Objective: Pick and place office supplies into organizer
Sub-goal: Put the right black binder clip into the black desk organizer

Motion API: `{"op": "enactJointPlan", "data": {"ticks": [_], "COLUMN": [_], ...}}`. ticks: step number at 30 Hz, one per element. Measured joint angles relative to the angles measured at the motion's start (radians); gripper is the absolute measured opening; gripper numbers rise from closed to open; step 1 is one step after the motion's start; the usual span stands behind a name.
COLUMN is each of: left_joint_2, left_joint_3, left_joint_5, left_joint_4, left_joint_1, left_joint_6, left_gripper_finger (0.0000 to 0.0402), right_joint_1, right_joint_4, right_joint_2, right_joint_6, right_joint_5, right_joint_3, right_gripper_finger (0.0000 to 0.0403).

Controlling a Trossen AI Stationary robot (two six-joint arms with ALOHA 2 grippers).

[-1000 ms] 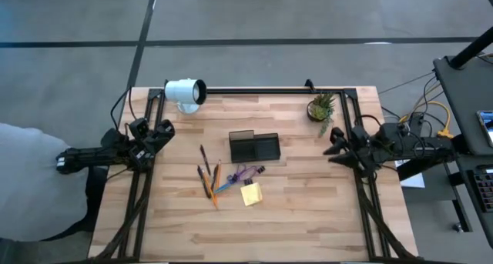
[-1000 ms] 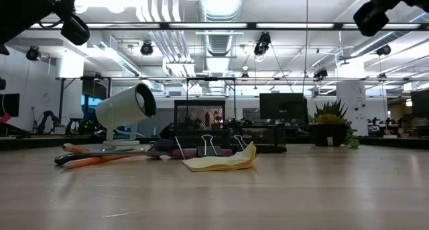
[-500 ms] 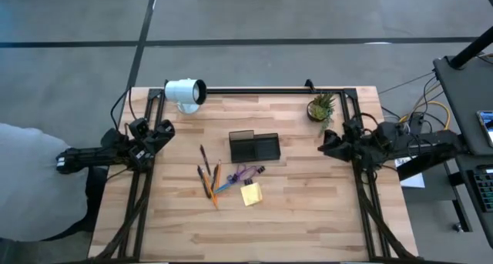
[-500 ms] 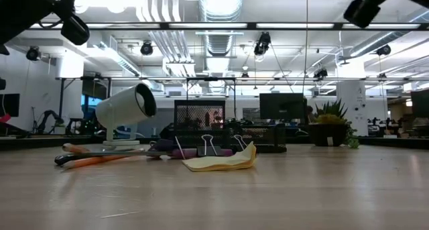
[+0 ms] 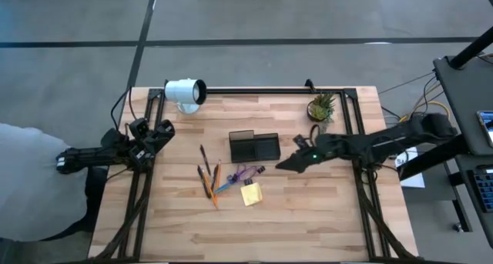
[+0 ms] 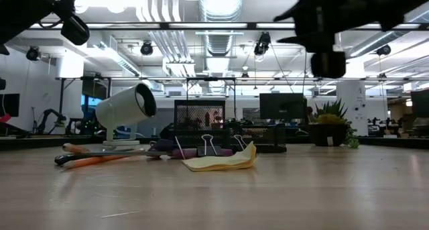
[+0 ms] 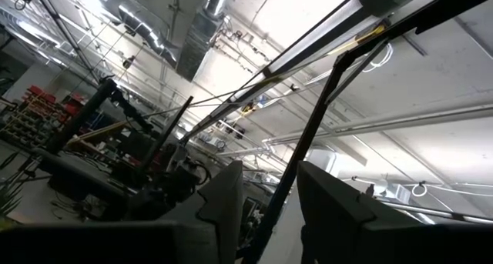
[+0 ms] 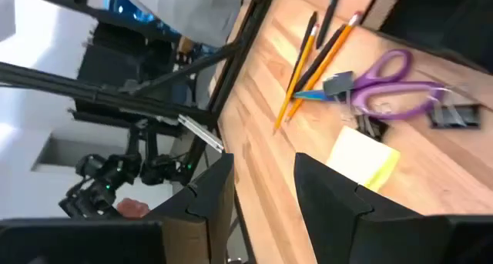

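Observation:
The office supplies lie together near the table's middle. They are several pencils (image 5: 209, 179), purple-handled scissors (image 5: 245, 172) and a yellow sticky-note pad (image 5: 250, 194). The dark organizer (image 5: 254, 147) stands just beyond them. My right gripper (image 5: 283, 164) hangs open above the table, right of the scissors and pad. Its wrist view looks down on the scissors (image 8: 393, 87), pad (image 8: 366, 158) and pencils (image 8: 316, 52) past the open gripper (image 8: 262, 195). My left gripper (image 5: 162, 131) waits at the table's left edge, open (image 7: 266, 210), pointing up at the ceiling.
A white cylindrical lamp (image 5: 185, 92) stands at the far left corner and a small potted plant (image 5: 321, 107) at the far right. Black binder clips (image 8: 454, 114) lie by the scissors. Bare wood stretches along the near side (image 5: 254, 233).
My right arm has swung from the table's right edge toward the left, out over the table, and now hangs just right of the scissors and pad. In the low view it has dropped lower into the picture. The supplies have stayed put.

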Motion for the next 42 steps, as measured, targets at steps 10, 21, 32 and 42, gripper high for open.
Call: {"op": "enactJointPlan", "data": {"ticks": [10,21,32,42], "left_joint_2": [0.0,0.0,0.001,0.0], "left_joint_3": [0.0,0.0,0.0,0.0], "left_joint_5": [0.0,0.0,0.0,0.0], "left_joint_4": [0.0,-0.001,0.0,0.001], "left_joint_1": [0.0,0.0,0.0,0.0], "left_joint_6": [0.0,0.0,0.0,0.0], "left_gripper_finger": [0.0109,0.0109,0.0109,0.0109], "right_joint_1": [0.003,0.054,0.075,0.081], "right_joint_4": [-0.235,-0.851,-0.986,-0.952], "right_joint_2": [0.321,0.527,0.705,0.759], "right_joint_6": [-0.047,-0.248,-0.315,-0.271], "right_joint_5": [-0.077,0.162,0.302,0.349], "right_joint_3": [0.295,0.597,0.766,0.751], "right_gripper_finger": [0.0126,0.0129,0.0236,0.0258]}}
